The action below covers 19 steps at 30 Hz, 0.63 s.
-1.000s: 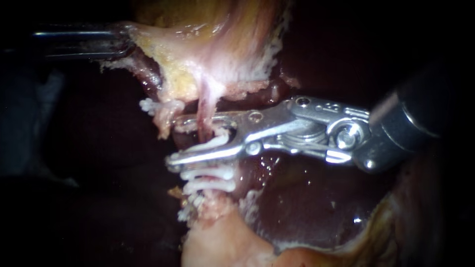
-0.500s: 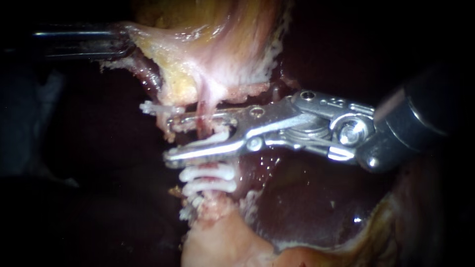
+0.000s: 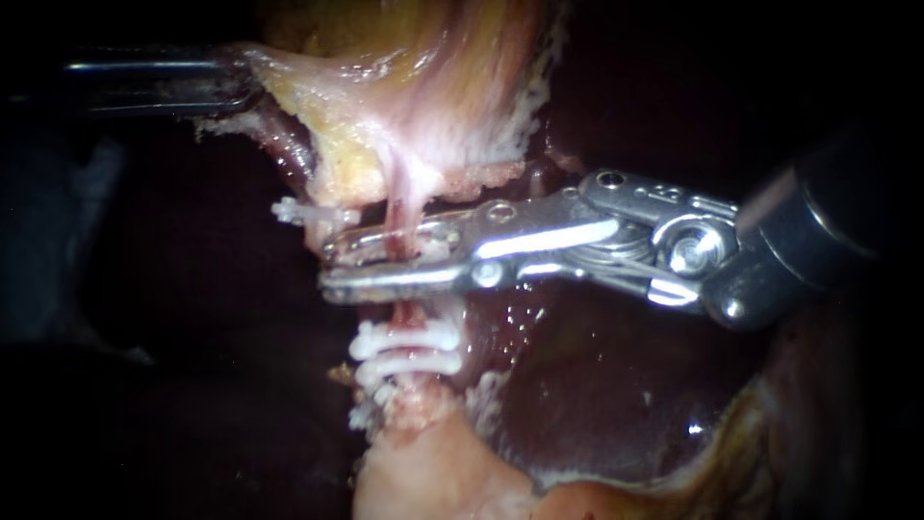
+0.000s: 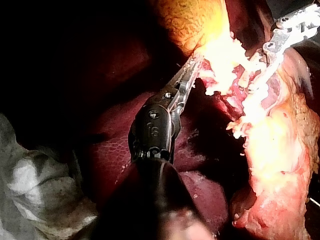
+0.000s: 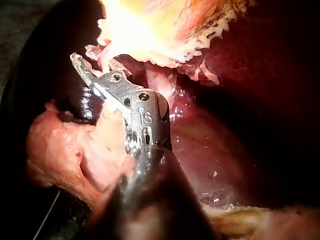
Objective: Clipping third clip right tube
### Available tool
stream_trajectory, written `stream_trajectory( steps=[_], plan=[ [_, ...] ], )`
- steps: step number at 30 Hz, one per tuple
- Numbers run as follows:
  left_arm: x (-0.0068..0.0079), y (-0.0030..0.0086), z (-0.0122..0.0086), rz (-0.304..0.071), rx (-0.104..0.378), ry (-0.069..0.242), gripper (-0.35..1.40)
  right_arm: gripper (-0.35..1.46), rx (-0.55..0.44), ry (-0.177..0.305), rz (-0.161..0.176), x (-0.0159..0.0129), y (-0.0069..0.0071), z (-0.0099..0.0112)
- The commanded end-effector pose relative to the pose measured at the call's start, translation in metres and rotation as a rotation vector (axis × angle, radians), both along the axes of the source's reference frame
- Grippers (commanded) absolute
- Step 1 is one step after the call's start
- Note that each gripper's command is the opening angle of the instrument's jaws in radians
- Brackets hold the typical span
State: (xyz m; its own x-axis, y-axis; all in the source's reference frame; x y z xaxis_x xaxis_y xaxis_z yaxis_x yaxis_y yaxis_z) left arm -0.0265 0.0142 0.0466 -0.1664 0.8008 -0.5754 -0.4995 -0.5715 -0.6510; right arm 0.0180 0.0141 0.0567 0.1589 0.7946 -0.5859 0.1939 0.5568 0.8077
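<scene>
Pink taut tube [image 3: 397,210], two white clips [image 3: 380,342]

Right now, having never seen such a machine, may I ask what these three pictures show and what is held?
It is a surgical robot with two thin instruments, working on a pig's liver on a bench. One picture comes from the endoscope, close to the tissue; the other two come from cameras on the arms. The left instrument holds the pale tissue in its shut jaws. The right instrument has its jaws partly open around a thin tube, just above two white clips that sit on it.
</scene>
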Motion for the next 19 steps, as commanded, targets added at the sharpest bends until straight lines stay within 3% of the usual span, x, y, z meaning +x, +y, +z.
stream_trajectory(
  steps=[1,2,5,19],
  plan=[
    [0.0000,0.0000,0.0000,0.000,0.000,0.000,-0.35,-0.24,0.013,-0.001,-0.001,0.0001,0.0001,-0.0002],
    [0.0000,0.0000,0.0000,-0.001,0.000,0.000,-0.35,-0.35,0.030,-0.004,-0.001,0.0000,0.0002,-0.0001],
    [0.0000,0.0000,0.0000,-0.001,0.000,0.000,-0.35,-0.35,0.063,-0.010,-0.003,-0.0001,0.0000,0.0001],
    [0.0000,0.0001,0.0002,0.000,-0.001,0.000,-0.35,-0.35,0.049,-0.047,-0.014,0.0001,-0.0008,0.0012]
  ],
)
